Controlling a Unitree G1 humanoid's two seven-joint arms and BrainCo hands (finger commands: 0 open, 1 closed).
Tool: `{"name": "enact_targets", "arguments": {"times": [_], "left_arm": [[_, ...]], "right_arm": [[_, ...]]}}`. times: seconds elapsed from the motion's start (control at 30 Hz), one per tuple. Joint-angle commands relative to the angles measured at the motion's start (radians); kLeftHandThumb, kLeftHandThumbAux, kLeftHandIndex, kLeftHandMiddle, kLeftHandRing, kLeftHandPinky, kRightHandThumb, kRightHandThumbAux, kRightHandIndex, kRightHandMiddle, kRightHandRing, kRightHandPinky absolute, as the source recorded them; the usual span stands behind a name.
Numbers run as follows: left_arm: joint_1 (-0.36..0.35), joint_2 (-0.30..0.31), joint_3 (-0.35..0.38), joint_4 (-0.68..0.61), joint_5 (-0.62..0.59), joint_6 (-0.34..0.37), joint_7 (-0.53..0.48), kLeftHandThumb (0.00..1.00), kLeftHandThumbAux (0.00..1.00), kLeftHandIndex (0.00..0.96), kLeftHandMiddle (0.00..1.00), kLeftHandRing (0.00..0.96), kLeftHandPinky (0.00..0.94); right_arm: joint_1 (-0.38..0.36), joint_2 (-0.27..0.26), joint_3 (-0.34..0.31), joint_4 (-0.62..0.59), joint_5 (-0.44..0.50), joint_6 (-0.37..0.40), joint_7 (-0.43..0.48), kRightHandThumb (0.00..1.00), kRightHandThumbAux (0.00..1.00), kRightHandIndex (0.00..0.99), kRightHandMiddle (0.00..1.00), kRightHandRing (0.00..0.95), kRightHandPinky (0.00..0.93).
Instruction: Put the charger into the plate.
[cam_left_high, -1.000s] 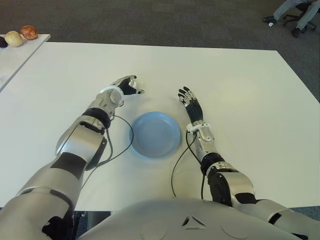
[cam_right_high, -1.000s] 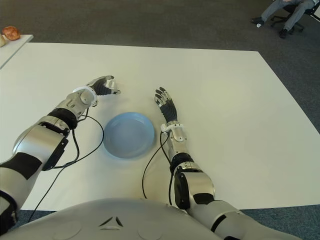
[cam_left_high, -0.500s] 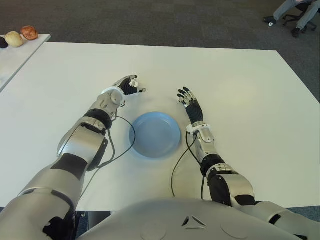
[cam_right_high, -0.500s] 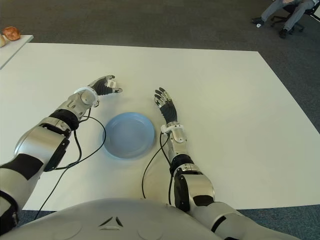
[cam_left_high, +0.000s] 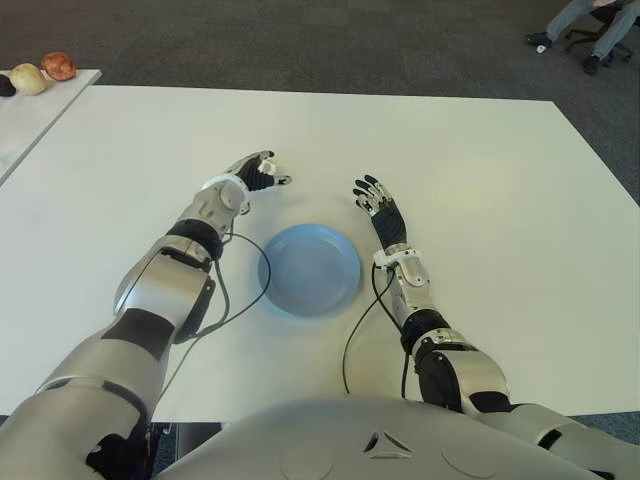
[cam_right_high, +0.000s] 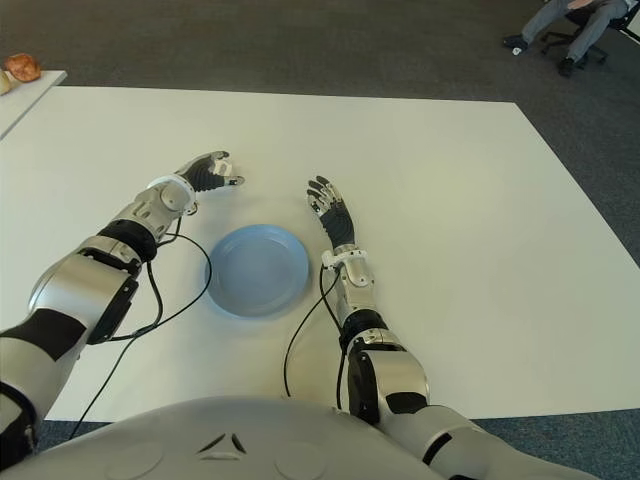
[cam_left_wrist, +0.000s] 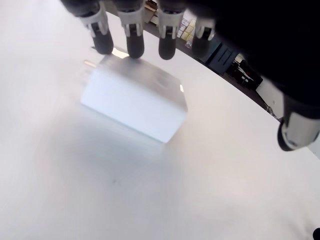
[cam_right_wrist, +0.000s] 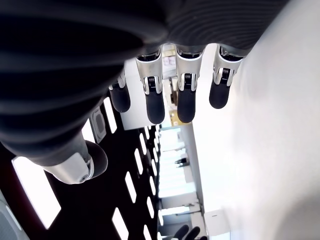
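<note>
Charger (cam_left_wrist: 134, 103) first: you can see the white block lying flat on the white table (cam_left_high: 480, 180), under your left hand (cam_left_high: 258, 172), just beyond the upper-left rim of the blue plate (cam_left_high: 310, 268). In the left wrist view your fingertips (cam_left_wrist: 135, 47) reach down to its far edge and one appears to touch it, but the thumb stands well apart, so the hand is spread and grips nothing. Your right hand (cam_left_high: 379, 208) shows just off the plate's upper-right rim, palm turned sideways, fingers extended and loose, holding nothing. Black cables (cam_left_high: 236, 300) trail from both wrists across the table on either side of the plate.
</note>
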Motion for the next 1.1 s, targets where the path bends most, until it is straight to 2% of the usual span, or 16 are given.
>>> {"name": "enact_targets", "arguments": {"times": [0.03, 0.17, 0.3, 0.43, 0.53, 0.67, 0.77, 0.9, 1.1], "left_arm": [[0.12, 0.015, -0.013, 0.042, 0.002, 0.012, -0.07, 0.0, 0.411, 0.0, 0.0, 0.0, 0.0], [0.161, 0.059, -0.043, 0.019, 0.028, -0.039, -0.058, 0.0, 0.405, 0.0, 0.0, 0.0, 0.0], [0.211, 0.131, -0.121, -0.046, 0.106, -0.128, -0.002, 0.0, 0.424, 0.0, 0.0, 0.0, 0.0], [0.243, 0.184, -0.161, -0.082, 0.146, -0.186, 0.039, 0.0, 0.436, 0.0, 0.0, 0.0, 0.0], [0.307, 0.275, -0.174, -0.177, 0.167, -0.26, 0.063, 0.0, 0.448, 0.0, 0.0, 0.0, 0.0], [0.386, 0.391, -0.168, -0.296, 0.178, -0.327, 0.065, 0.0, 0.469, 0.0, 0.0, 0.0, 0.0], [0.416, 0.437, -0.157, -0.341, 0.171, -0.351, 0.047, 0.0, 0.486, 0.0, 0.0, 0.0, 0.0], [0.466, 0.517, -0.132, -0.427, 0.14, -0.391, -0.01, 0.0, 0.509, 0.0, 0.0, 0.0, 0.0], [0.619, 0.659, -0.046, -0.666, 0.046, -0.41, -0.12, 0.0, 0.534, 0.0, 0.0, 0.0, 0.0]], "right_arm": [[0.088, 0.003, -0.015, 0.052, 0.023, 0.074, 0.002, 0.0, 0.596, 0.118, 0.183, 0.147, 0.137], [0.085, 0.005, -0.019, 0.051, 0.025, 0.076, 0.006, 0.0, 0.596, 0.121, 0.185, 0.149, 0.135], [0.083, 0.007, -0.02, 0.05, 0.022, 0.08, 0.003, 0.0, 0.596, 0.122, 0.188, 0.149, 0.131], [0.082, 0.006, -0.02, 0.049, 0.02, 0.081, 0.002, 0.0, 0.597, 0.123, 0.19, 0.149, 0.131], [0.081, 0.005, -0.021, 0.049, 0.018, 0.083, 0.002, 0.0, 0.598, 0.124, 0.192, 0.152, 0.131], [0.078, 0.006, -0.021, 0.048, 0.017, 0.087, 0.0, 0.0, 0.601, 0.124, 0.194, 0.155, 0.136], [0.077, 0.007, -0.021, 0.047, 0.017, 0.089, 0.0, 0.0, 0.603, 0.122, 0.194, 0.157, 0.14], [0.074, 0.007, -0.025, 0.045, 0.021, 0.101, 0.003, 0.0, 0.601, 0.118, 0.19, 0.155, 0.141], [0.067, 0.006, -0.032, 0.045, 0.023, 0.12, 0.006, 0.0, 0.59, 0.113, 0.184, 0.152, 0.141]]}}
